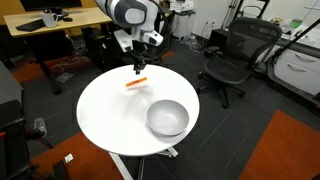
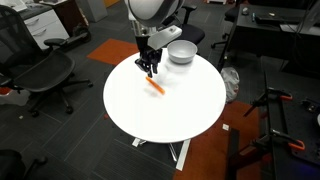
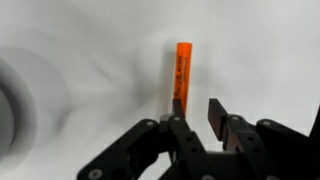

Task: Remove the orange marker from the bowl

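The orange marker [image 1: 137, 83] lies flat on the round white table [image 1: 110, 115], outside the bowl; it also shows in an exterior view [image 2: 156, 87] and in the wrist view [image 3: 182, 68]. The light-grey bowl [image 1: 167, 118] stands on the table apart from the marker, at the far edge in an exterior view [image 2: 181, 52]. My gripper [image 3: 196, 118] hovers just above the marker's near end, open and empty, also seen in both exterior views [image 1: 137, 68] [image 2: 150, 70]. The marker lies beyond the left finger, not between the jaws.
Black office chairs [image 1: 233, 55] [image 2: 45, 75] stand round the table. Desks [image 1: 50, 25] with equipment are behind. An orange carpet patch [image 1: 285, 150] lies on the floor. A tripod [image 2: 270, 120] stands beside the table.
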Controlling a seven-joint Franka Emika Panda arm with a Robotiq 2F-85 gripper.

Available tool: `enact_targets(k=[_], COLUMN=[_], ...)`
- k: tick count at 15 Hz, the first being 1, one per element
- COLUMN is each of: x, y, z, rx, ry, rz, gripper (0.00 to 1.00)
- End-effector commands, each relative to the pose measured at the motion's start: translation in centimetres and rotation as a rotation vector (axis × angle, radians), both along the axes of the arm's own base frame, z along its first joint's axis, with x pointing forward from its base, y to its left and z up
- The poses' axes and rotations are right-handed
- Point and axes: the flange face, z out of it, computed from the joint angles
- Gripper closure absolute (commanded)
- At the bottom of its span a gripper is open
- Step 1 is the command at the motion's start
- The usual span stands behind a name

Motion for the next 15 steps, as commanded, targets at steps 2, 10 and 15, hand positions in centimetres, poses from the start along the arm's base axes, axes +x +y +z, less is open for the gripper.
enact_targets(k=[2,10,15], x=[0.40,0.09,-0.17], y=[-0.34,-0.30,-0.19], z=[0.29,-0.09,-0.61], rx=[0.015,0.019,0.005], ry=[0.030,0.082,0.055], rz=[0.005,0.033,0.009], gripper=[0.27,0.00,0.00])
